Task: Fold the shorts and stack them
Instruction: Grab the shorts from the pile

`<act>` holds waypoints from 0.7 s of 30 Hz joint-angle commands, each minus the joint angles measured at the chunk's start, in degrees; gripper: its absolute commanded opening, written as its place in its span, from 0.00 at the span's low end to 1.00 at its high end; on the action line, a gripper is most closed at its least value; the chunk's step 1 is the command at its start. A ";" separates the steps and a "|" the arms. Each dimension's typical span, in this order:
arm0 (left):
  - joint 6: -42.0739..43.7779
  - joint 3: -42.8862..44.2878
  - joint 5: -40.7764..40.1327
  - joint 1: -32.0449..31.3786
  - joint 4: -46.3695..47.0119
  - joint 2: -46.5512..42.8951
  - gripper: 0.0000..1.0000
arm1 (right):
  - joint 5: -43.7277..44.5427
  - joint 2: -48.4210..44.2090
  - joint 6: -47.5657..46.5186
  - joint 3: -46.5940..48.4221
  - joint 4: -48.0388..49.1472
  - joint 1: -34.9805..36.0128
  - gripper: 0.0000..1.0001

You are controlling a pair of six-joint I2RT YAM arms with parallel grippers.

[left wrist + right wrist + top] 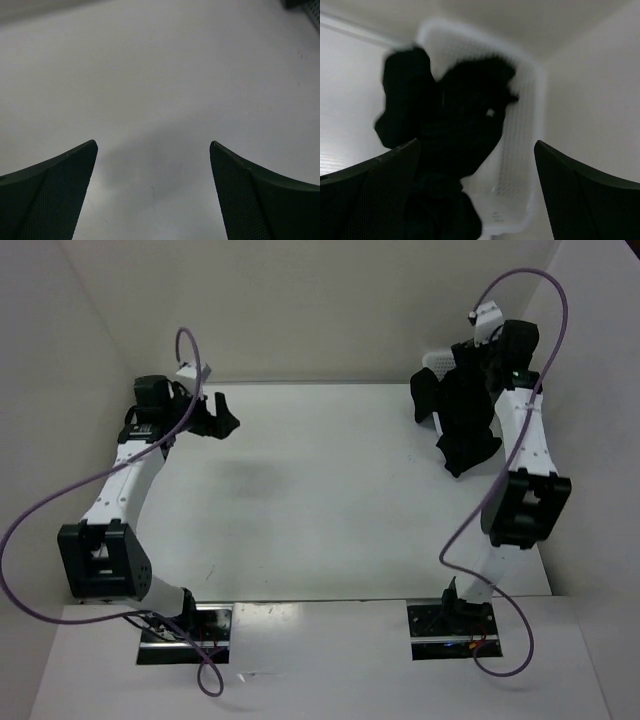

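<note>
The left end effector (217,418) is hovering over the far left part of the white tabletop (320,510), released, with both of its dark textured fingers (60,190) spread wide and only bare surface showing between them.

The plain black soft fabric shorts (462,420) are sitting in a crumpled heap at the far right corner of the tabletop. They are spilling out of the white plastic mesh basket (520,150) and hanging over its near edge toward the tabletop.

The right end effector (476,144) is reaching toward that heap, its fingers also spread wide apart and clenching nothing. In the right wrist view the shorts are filling the space ahead of it, blurred. Whether the fingers are touching the fabric cannot be told.
</note>
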 commanded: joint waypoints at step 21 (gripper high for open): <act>0.25 5.31 1.51 -8.71 -18.02 13.37 1.00 | -3.43 16.70 15.87 -0.05 -18.43 -8.47 0.14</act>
